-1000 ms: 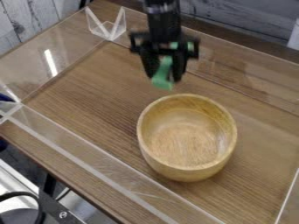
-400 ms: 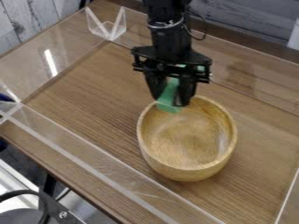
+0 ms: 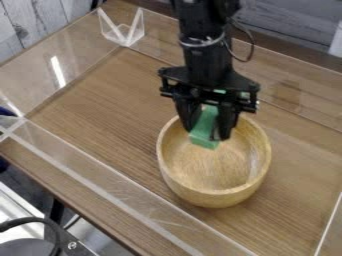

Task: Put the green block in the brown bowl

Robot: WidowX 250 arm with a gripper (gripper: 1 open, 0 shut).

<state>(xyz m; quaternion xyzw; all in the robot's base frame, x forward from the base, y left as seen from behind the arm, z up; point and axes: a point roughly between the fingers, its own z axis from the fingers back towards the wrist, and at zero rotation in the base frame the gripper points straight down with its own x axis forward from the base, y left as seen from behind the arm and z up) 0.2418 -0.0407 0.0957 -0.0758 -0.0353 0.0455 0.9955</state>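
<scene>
The brown bowl (image 3: pixel 214 176) is a round light-wood bowl standing on the wooden table, lower right of centre. My gripper (image 3: pixel 207 128) hangs over the bowl's far rim, its black fingers shut on the green block (image 3: pixel 205 132). The block is held on end, its lower tip reaching just inside the bowl's mouth. It is clear of the bowl's floor.
Clear plastic walls (image 3: pixel 80 158) ring the wooden table (image 3: pixel 94 110). A clear acrylic stand (image 3: pixel 122 28) sits at the back left. A dark cable (image 3: pixel 27 238) lies beyond the near wall at lower left.
The gripper has carried the green block to the right and toward the front, from beyond the bowl to over its far rim, and slightly down. The grip has stayed the same.
</scene>
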